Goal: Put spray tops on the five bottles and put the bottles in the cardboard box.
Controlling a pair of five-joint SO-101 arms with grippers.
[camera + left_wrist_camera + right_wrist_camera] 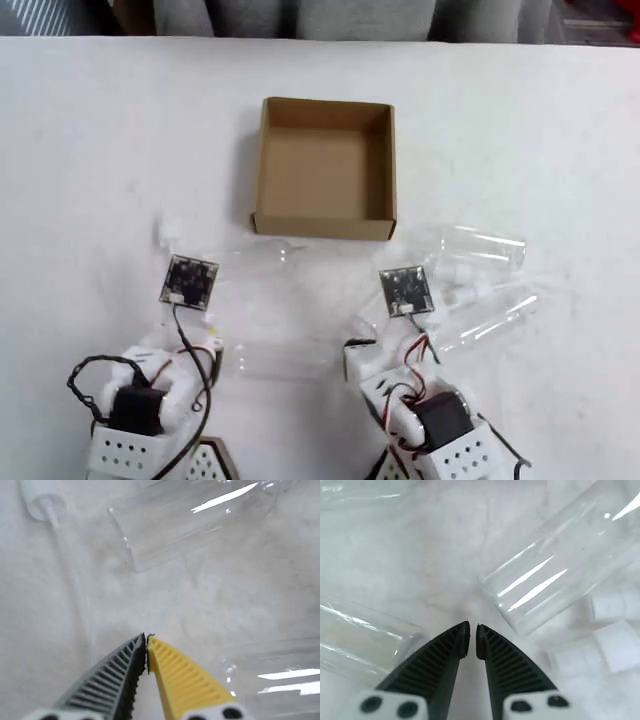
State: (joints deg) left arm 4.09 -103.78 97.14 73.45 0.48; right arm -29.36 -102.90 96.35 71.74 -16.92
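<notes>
The open cardboard box (325,165) stands mid-table. Clear bottles lie on their sides in front of it: one (268,254) by the box's front left corner, one (290,360) between the arms, and two at the right (480,248) (492,315). My left gripper (146,641) is shut on nothing, just above the table, short of a bottle's base (195,522) and a white spray top (42,502) with its tube. My right gripper (472,636) is shut and empty, between one bottle (560,575) and another (360,635). White spray tops (615,635) lie beside it.
Both arms sit at the near edge of the white table (90,150), with their wrist cameras (190,280) (405,290) over the bottles. A small white spray top (168,230) lies at the left. More white tops (462,275) rest among the right-hand bottles.
</notes>
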